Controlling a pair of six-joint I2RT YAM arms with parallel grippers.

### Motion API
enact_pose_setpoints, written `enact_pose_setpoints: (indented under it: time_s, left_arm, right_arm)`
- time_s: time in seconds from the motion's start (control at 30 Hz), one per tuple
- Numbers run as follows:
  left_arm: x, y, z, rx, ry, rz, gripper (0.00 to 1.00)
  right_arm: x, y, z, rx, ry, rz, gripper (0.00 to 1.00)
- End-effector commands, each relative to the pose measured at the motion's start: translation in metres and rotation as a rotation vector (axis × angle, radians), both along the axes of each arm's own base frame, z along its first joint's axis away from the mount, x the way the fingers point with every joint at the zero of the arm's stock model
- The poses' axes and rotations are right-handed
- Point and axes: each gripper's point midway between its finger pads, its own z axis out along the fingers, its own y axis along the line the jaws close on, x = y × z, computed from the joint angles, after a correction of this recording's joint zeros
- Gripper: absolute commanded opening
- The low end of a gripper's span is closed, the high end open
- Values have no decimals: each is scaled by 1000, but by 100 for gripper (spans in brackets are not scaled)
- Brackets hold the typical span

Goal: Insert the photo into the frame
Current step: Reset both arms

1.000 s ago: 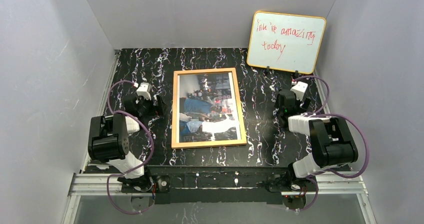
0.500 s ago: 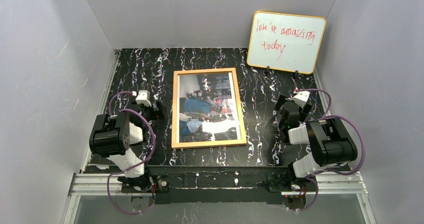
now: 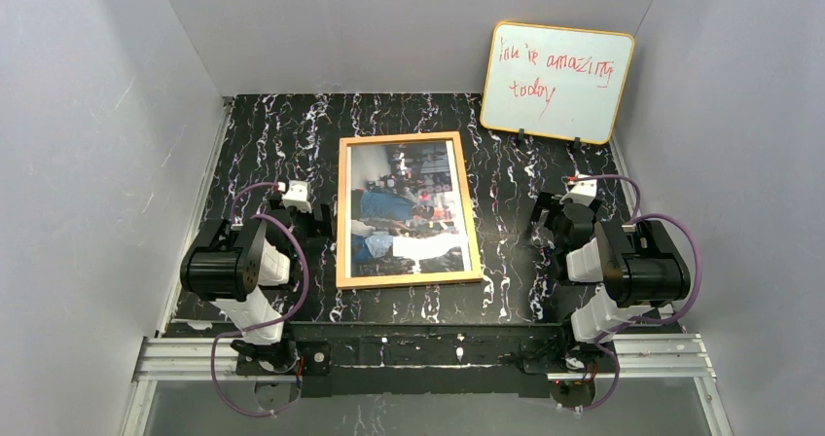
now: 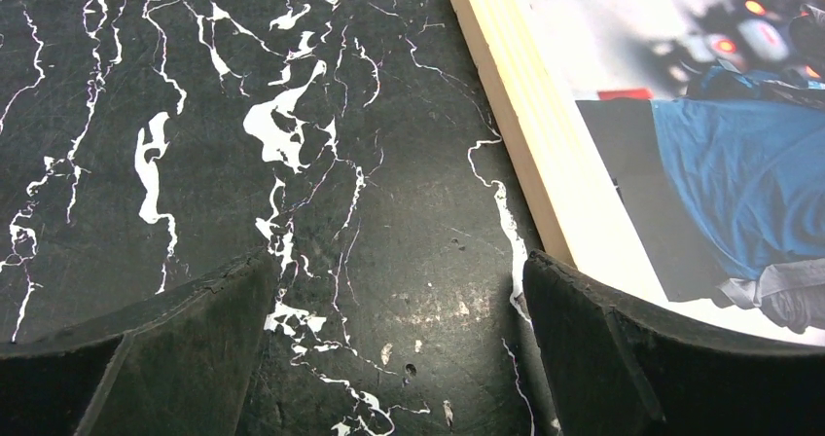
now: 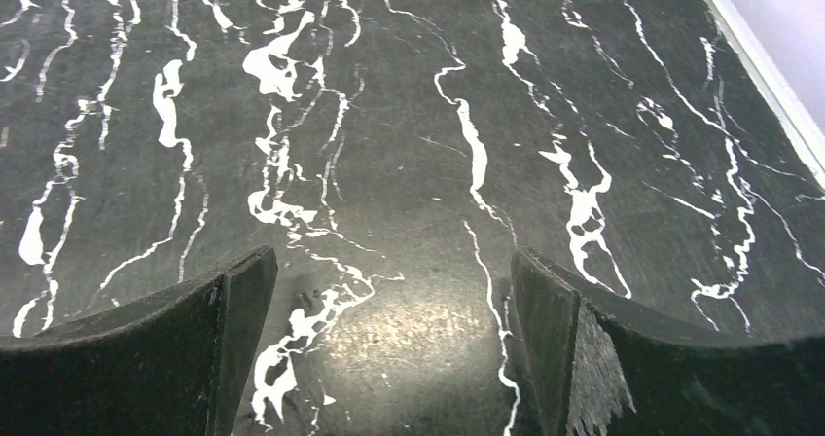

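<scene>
The light-orange wooden frame (image 3: 344, 212) lies flat in the middle of the table with the photo (image 3: 409, 212) of people in blue and white showing inside it. In the left wrist view the frame's left rail (image 4: 516, 115) and the photo (image 4: 720, 163) fill the upper right. My left gripper (image 3: 313, 220) is open and empty, low over the table just left of the frame; its right finger (image 4: 642, 348) is just short of the frame's left edge. My right gripper (image 3: 547, 230) is open and empty over bare table (image 5: 389, 144), well right of the frame.
A whiteboard (image 3: 556, 81) with orange edge and red handwriting leans on the back wall at the far right. Grey walls close the black marbled table (image 3: 263, 134) on three sides; its right edge shows in the right wrist view (image 5: 769, 76).
Both arms have drawn back toward their bases. The left gripper has moved right and nearer, toward the frame's left edge. The right gripper has moved slightly nearer. The frame has hardly moved.
</scene>
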Motion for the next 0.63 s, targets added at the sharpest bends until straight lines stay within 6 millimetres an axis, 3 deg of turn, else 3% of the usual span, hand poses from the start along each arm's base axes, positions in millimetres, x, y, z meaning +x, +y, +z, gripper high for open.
enact_pose_setpoints:
  time_s: [0.0, 0.6]
  left_arm:
    - [5, 7, 4, 27, -14, 28, 98]
    - [5, 6, 3, 27, -13, 26, 98]
  right_arm:
    - [12, 9, 24, 10, -96, 55, 99]
    - [12, 8, 23, 13, -87, 51, 99]
